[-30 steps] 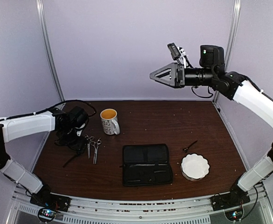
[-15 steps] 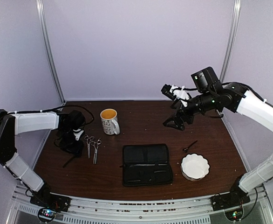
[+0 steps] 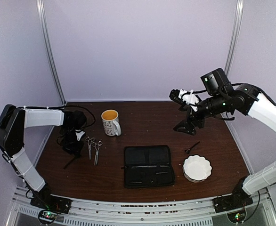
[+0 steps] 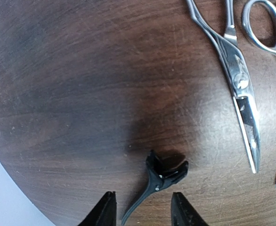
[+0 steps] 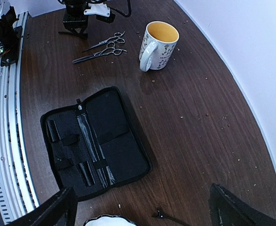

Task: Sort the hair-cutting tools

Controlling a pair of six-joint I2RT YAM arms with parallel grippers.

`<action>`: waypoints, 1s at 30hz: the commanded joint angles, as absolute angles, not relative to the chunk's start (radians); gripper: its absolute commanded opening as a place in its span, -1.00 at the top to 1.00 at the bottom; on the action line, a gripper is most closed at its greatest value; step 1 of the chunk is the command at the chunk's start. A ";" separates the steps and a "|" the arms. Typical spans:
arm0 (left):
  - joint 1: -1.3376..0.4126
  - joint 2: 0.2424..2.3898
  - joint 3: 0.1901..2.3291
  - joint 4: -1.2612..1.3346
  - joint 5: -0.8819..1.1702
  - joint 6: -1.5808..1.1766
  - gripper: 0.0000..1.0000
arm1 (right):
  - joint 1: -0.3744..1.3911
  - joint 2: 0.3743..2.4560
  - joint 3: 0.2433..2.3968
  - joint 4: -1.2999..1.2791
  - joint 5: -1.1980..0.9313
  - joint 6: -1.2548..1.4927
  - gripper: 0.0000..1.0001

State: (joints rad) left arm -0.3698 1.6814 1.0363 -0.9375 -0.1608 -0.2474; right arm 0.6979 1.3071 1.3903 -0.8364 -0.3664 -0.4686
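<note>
As the half-open, empty left gripper [image 4: 142, 209] straddled the black clip [image 4: 166, 174] at six o'clock, its light, slippery tail seemed the hold.

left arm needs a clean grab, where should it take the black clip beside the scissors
Take the black clip by its slim tail, straight from above: it lies flat, tail running between the left gripper's fingers, narrow enough to pinch.
</note>
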 commanded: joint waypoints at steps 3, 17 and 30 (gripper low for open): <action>-0.365 1.725 1.053 -0.944 -0.152 -0.219 0.21 | 0.695 1.259 1.386 -0.888 -0.329 -0.567 -1.00; -0.366 1.795 1.052 -0.919 -0.115 -0.201 0.62 | 0.682 1.224 1.351 -0.925 -0.450 -0.620 -1.00; -0.495 1.752 1.061 -0.973 -0.144 -0.221 1.00 | 0.627 1.219 1.372 -0.923 -0.526 -0.598 -1.00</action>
State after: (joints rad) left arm -0.4232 1.7664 1.0492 -0.9504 -0.1436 -0.2134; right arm 0.6575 1.2400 1.3396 -0.9222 -0.4770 -0.6163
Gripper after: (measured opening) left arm 0.088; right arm 0.999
